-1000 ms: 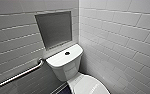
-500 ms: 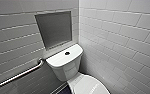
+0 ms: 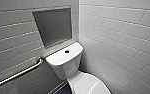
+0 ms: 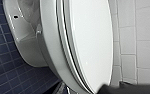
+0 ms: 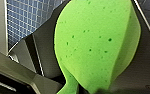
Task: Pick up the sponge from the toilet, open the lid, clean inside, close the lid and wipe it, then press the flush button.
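The sponge (image 5: 96, 45) is gripped by the right tool (image 5: 93, 89), which is closed on its narrow part, so that the broad end bends and spreads out beyond the pinch. It is held clear of the toilet (image 3: 66, 63), above the blue floor tiles (image 5: 23, 17). The lid (image 4: 91, 42) lies down flat over the bowl. Work on the lid is judged to be in hand. A firm pinch is called for so that the soft sponge is not dropped, and the lid's rim is best approached slowly.
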